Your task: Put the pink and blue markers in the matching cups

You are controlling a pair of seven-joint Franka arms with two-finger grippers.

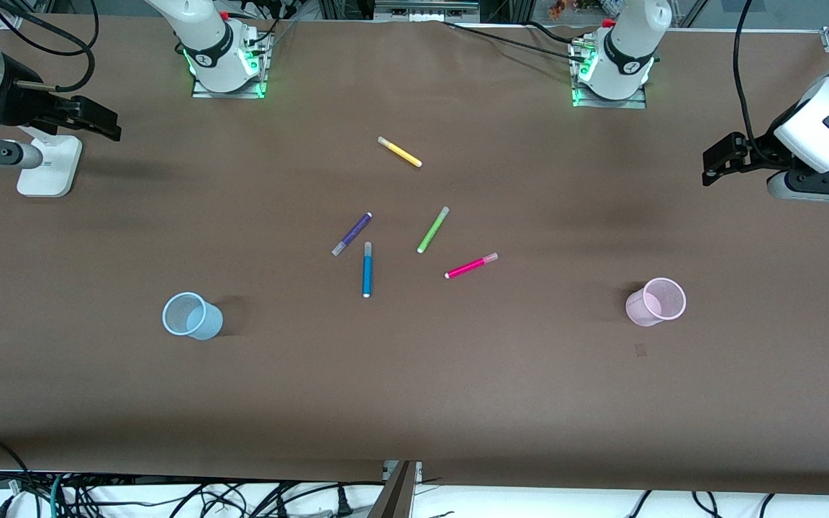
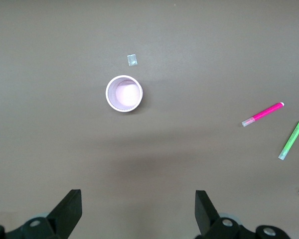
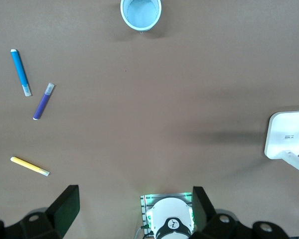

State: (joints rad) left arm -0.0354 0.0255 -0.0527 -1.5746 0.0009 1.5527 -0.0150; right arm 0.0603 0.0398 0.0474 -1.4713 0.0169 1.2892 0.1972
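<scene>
Brown table (image 1: 414, 388), right tool (image 3: 132, 211) and left tool (image 2: 138, 211) both wide open, empty, tips cut off.

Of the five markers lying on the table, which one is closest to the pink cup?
The pink marker. It lies nearest the pink cup, toward the left arm's end of the cluster; the green marker, blue marker, purple marker and yellow marker all lie farther from it.

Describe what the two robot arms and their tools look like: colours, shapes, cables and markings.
Both arms are glossy white with black joint rings and green lights glowing at their bases. The right tool and the left tool are black, each with two flat, wedge-shaped fingers. Black cables loop around both wrists, and the right arm's wrist carries a silver cylinder.
</scene>
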